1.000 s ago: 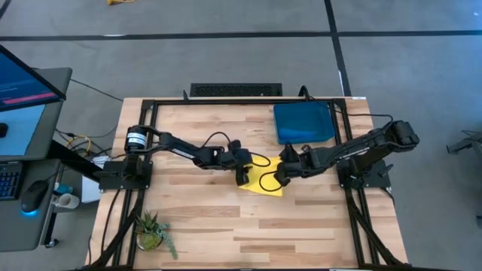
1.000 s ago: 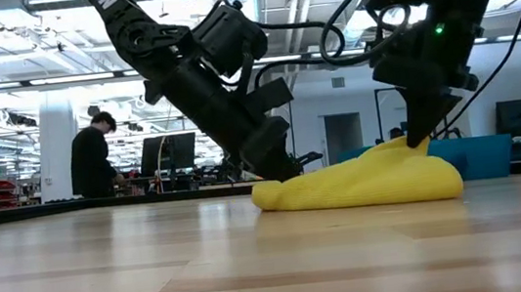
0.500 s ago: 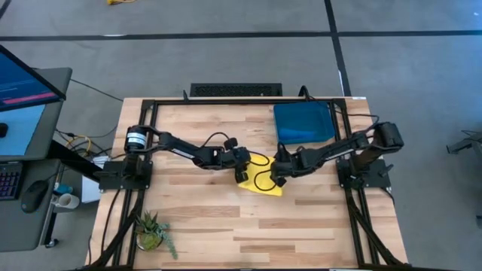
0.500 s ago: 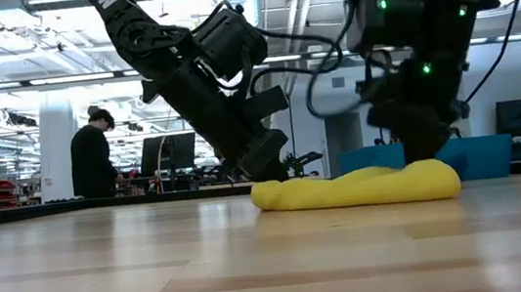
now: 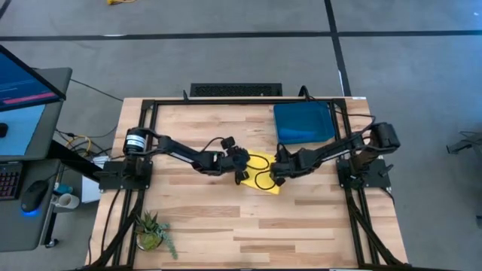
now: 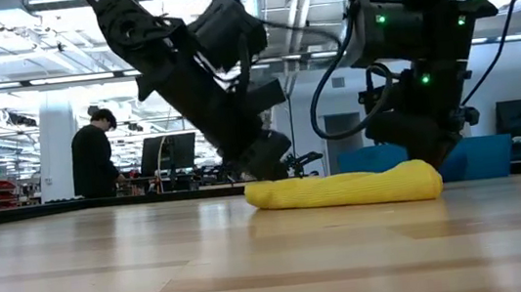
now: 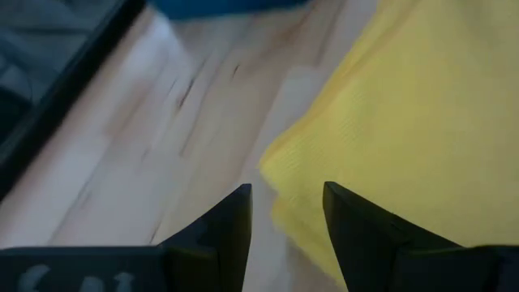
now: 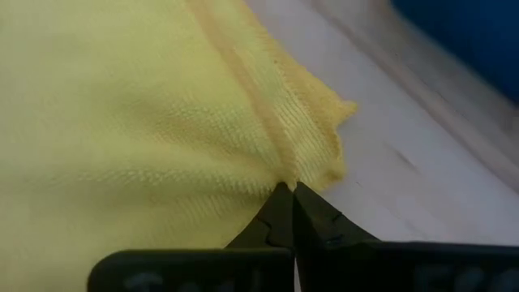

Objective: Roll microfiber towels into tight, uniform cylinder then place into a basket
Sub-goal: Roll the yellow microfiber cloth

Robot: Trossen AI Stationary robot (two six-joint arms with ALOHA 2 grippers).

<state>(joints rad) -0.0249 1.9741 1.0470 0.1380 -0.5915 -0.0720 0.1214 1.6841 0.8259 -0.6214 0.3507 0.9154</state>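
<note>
at mid-worktop (image 5: pixel 196 218) your right claw (image 8: pixel 290 188) pinched the yellow towel's (image 5: pixel 261 172) edge, likely to anchor it, while your left claw (image 7: pixel 285 203) stood spread at its corner; the basket (image 5: pixel 303 123) waited just beyond.

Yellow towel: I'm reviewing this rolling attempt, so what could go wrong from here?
The right gripper is shut on only a thin fold near the yellow towel corner, so it may slip free. The left gripper is open at the towel's edge without a hold, so the cloth, bunched in a thick lump in the low view, could drag rather than roll tight.
</note>
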